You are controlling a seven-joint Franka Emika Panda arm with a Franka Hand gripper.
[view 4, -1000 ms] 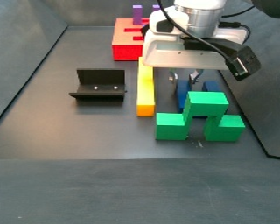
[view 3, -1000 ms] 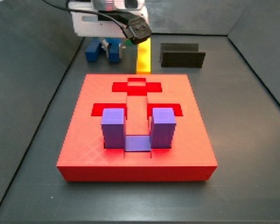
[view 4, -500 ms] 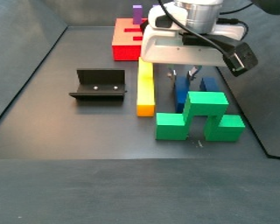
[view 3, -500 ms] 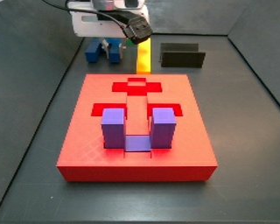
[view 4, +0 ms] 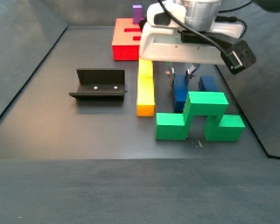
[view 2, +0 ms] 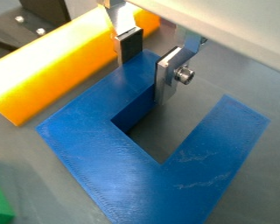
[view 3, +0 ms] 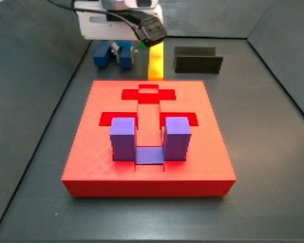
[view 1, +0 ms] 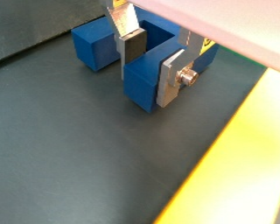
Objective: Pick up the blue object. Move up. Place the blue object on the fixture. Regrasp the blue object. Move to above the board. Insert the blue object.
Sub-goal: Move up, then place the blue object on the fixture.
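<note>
The blue object (view 1: pixel 99 42) is a dark blue U-shaped block lying near the floor beside a yellow bar. My gripper (view 1: pixel 150 77) straddles one arm of the U, a dark pad inside the gap and a silver plate on the outer face, both pressed to it. The other wrist picture shows the blue object (view 2: pixel 189 166) and gripper (view 2: pixel 146 74) the same way. From the side, the gripper (view 4: pixel 184 70) stands over the blue object (view 4: pixel 180 89). The black fixture (view 4: pixel 95 85) sits apart, and the red board (view 3: pixel 91 142) fills the middle.
A yellow bar (view 4: pixel 145 92) lies right beside the blue object. Green blocks (view 4: pixel 201 118) stand close on its other side. A purple U-shaped block (view 3: pixel 123 138) sits in the board. Dark walls ring the floor.
In a side view the gripper body has crept upward a little. The fingers stay closed round the same arm of the blue object.
</note>
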